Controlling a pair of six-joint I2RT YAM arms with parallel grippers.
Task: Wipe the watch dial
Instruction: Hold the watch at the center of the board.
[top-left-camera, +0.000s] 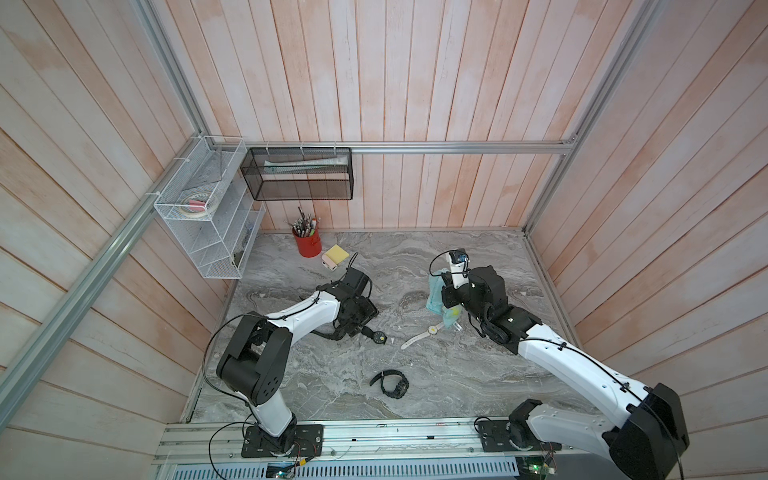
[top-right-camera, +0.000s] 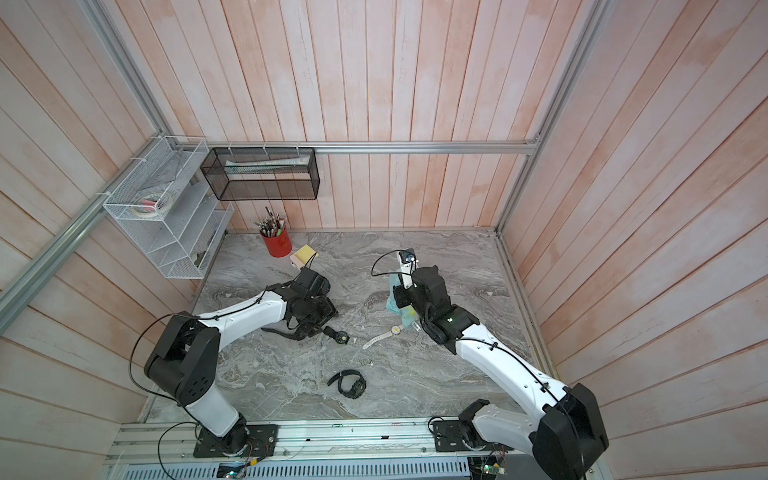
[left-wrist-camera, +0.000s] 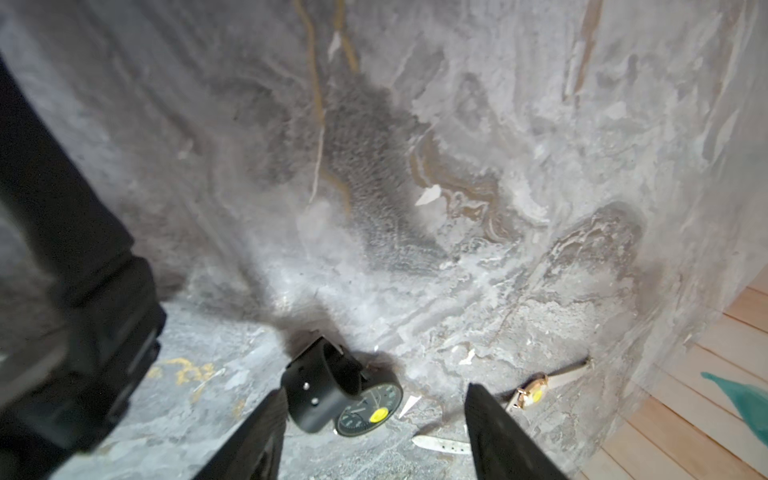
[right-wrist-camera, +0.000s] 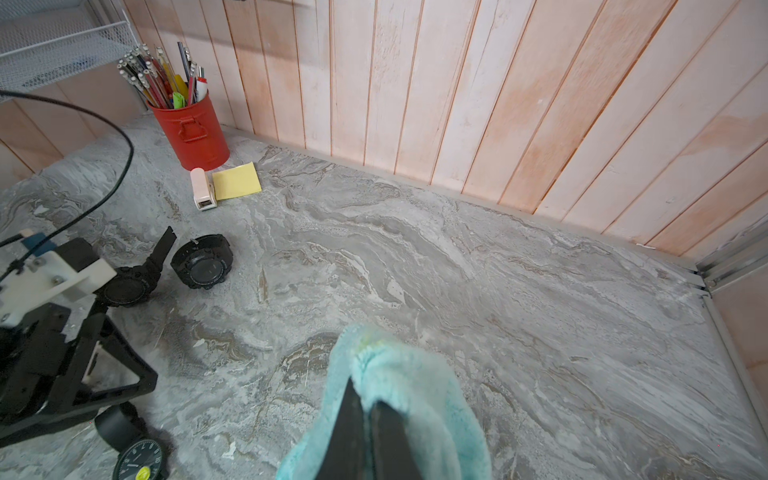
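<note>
A black watch (top-left-camera: 379, 338) with a yellow spot on its dark dial (left-wrist-camera: 370, 409) lies on the marble table (top-left-camera: 415, 257), its strap looped up. My left gripper (left-wrist-camera: 374, 390) is open and low over it, and the watch lies between the two fingers (left-wrist-camera: 257, 428), close to one of them. A white-strapped gold watch (top-left-camera: 433, 329) lies just to the right, seen as well in the left wrist view (left-wrist-camera: 532, 392). My right gripper (right-wrist-camera: 365, 395) is shut on a teal cloth (top-left-camera: 436, 295) that hangs down beside the white watch.
Another black watch (top-left-camera: 390, 384) lies nearer the front edge. A further black watch (right-wrist-camera: 203, 262) rests behind the left arm. At the back left stand a red pen cup (top-left-camera: 308, 243), yellow sticky notes (top-left-camera: 336, 253) and wire shelves (top-left-camera: 208, 216).
</note>
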